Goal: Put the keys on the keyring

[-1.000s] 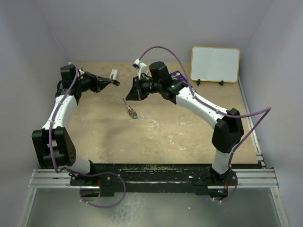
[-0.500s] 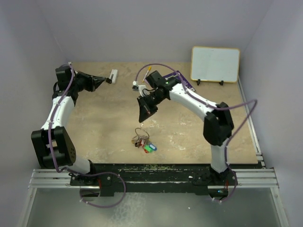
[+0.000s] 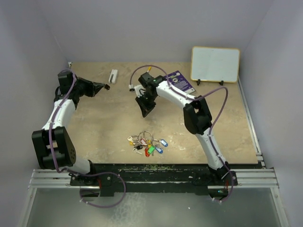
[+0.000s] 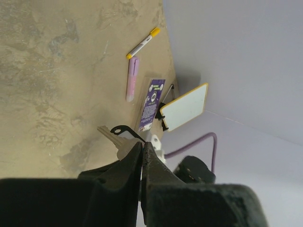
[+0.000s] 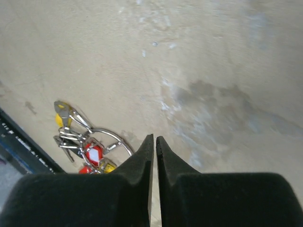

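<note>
The keyring (image 3: pixel 147 136) lies on the table near the front edge with several keys (image 3: pixel 150 147) on it, tagged blue, green, red, yellow and white. The right wrist view shows part of the ring (image 5: pixel 112 137) and a red-tagged key (image 5: pixel 93 153). My right gripper (image 3: pixel 146 110) hangs above the table behind the bunch, shut and empty (image 5: pixel 155 138). My left gripper (image 3: pixel 107 87) is at the far left, shut on a single key with a white tag in a black frame (image 4: pixel 115 136) that sticks out at its fingertips.
A whiteboard (image 3: pixel 215 64) leans on the back wall at the right, with a purple card (image 3: pixel 179 81) in front of it. A yellow-capped marker (image 4: pixel 142 41) and a pale stick (image 3: pixel 113 75) lie at the back. Walls close in on the left, back and right.
The bunch of keys hung from my right gripper over mid-table; it now lies on the table near the front edge, let go. My left gripper has drawn back to the left.
</note>
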Available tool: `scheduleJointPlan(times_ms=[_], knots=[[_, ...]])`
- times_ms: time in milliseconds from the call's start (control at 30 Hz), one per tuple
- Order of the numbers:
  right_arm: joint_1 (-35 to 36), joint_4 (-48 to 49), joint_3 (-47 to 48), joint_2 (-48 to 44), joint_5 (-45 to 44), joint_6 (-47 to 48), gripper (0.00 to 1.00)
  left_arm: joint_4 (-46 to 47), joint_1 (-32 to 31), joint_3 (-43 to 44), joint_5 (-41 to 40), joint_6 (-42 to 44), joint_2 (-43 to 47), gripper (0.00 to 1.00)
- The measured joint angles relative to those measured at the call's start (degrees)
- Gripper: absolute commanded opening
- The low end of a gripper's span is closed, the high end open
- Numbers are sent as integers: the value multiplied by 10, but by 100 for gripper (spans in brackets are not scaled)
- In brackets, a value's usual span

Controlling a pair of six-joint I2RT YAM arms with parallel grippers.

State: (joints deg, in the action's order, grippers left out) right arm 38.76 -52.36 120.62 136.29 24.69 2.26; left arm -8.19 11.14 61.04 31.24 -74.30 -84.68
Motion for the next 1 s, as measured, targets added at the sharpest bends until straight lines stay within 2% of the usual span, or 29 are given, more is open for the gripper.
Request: scheduleJointPlan(times_ms=[133, 267, 367, 600, 800, 1000], knots=[[0, 21, -56, -75, -56, -42, 19, 0, 4, 0, -6, 7, 0, 4], [13, 30, -165, -191, -73, -98, 14, 1, 5, 0, -10, 16, -1, 4], [44, 26, -218, -234, -72, -141, 14, 1, 5, 0, -12, 23, -3, 4], [122, 28, -237, -206, -56, -249, 16, 2, 4, 0, -18, 39, -14, 4], [116, 42, -239, -177, -73, -331, 20, 0, -7, 0, -24, 49, -14, 4], [105, 52, -238, -157, -99, -369, 20, 0, -16, 0, -27, 50, -14, 4]])
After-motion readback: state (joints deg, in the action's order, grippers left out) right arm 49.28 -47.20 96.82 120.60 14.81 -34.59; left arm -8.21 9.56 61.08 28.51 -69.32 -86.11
